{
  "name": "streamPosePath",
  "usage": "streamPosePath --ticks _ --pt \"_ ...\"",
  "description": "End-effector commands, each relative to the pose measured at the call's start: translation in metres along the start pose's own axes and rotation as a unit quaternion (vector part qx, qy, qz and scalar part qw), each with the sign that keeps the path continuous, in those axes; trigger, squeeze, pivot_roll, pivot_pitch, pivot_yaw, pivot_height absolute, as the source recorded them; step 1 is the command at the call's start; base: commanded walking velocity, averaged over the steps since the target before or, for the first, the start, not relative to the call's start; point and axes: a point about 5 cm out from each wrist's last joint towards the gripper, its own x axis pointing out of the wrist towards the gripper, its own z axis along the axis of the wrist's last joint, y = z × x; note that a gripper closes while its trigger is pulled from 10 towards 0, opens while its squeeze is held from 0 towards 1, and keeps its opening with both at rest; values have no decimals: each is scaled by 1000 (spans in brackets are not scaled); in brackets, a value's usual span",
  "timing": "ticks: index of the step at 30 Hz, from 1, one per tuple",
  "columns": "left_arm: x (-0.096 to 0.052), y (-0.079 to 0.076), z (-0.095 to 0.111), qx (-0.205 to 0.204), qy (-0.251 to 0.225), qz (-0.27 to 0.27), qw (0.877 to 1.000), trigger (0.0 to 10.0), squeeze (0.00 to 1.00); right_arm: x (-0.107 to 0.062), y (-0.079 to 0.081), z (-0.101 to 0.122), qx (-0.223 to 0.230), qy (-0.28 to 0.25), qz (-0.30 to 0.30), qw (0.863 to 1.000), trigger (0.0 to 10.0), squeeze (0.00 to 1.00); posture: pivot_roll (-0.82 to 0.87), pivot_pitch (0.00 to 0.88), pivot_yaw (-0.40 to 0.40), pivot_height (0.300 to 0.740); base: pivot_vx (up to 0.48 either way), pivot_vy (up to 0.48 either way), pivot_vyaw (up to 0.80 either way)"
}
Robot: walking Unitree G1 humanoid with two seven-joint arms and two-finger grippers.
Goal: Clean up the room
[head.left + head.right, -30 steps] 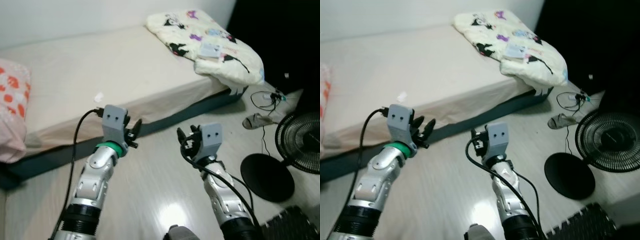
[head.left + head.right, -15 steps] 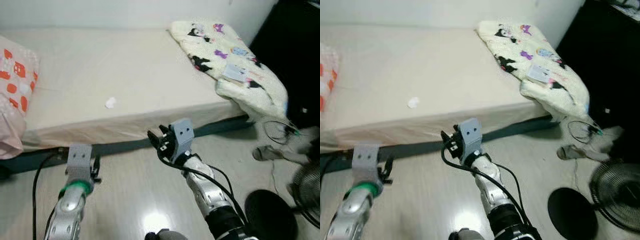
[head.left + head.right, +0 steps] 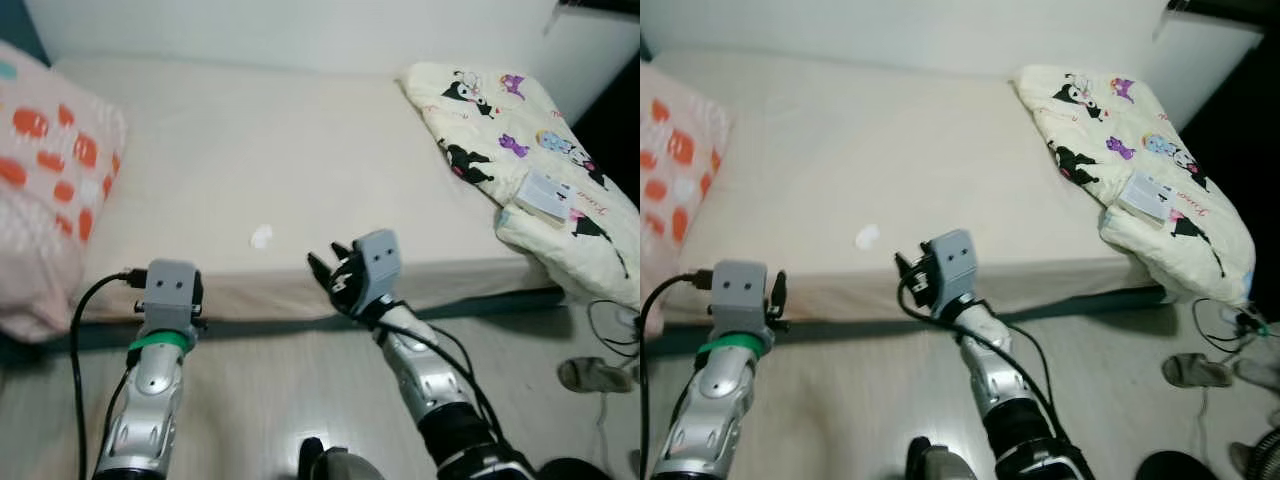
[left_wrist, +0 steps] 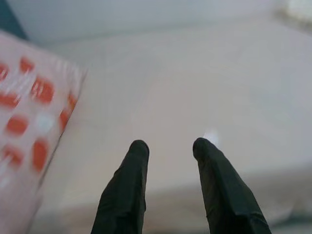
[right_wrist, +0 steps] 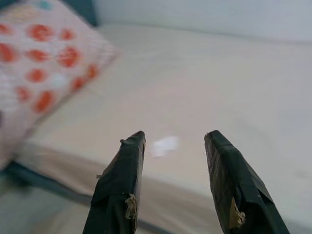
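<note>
Since half a second ago the view has swung left, so the bed now lies square ahead and the fan and dark stand have mostly slipped out of sight. Both arms have moved forward to the bed's near edge.

The right gripper has its black fingers spread apart, holding nothing, at the mattress edge. The left gripper is likewise parted and empty, lower and to the left, against the side of the bed.

A small white scrap lies on the beige sheet, just beyond the right gripper and slightly to its left, between the lines of both arms.

A pink pillow with orange spots sits at the bed's left end; a cream cartoon-print blanket is heaped at the right end, with a small booklet on it. On the pale wooden floor to the right lie a slipper and a loose cable.
</note>
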Motion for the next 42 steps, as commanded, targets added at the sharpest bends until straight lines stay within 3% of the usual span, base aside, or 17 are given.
streamPosePath --ticks 1,8,15,19,21,25,35,42 --pt "-6 4 -13 10 23 2 1000 10000 0 0 1 -3 9 -1 -4 1000 10000 0 61 76 -86 740 428 0 0" --pt "0 -4 -2 29 -4 -22 999 10000 0 0 2 -3 10 -3 -12 1000 10000 0 57 92 -57 740 422 0 0" --pt "4 -1 0 51 -14 -28 998 10000 0 2 3 -2 18 -8 -13 1000 10000 0 67 104 -37 740 407 0 0" --pt "8 1 3 55 -18 -29 998 10000 0 -1 2 -2 23 -7 2 1000 10000 0 49 89 -5 740 392 0 0" --pt "10 -2 2 61 -16 -44 997 10000 0 -4 -1 -4 21 -2 12 1000 10000 0 9 40 34 740 368 0 0" --pt "12 -8 -7 103 -11 -89 991 10000 0 -5 -7 -6 54 -3 -2 999 10000 0 -24 11 76 740 327 0 0" --pt "17 -2 -8 79 5 -87 993 10000 0 -6 -1 -9 65 -9 -15 998 10000 0 -50 0 111 740 55 0 0" --pt "7 -16 -13 70 4 -124 990 10000 0 -23 1 -23 79 3 -34 996 10000 0 -73 0 122 740 0 0 0"
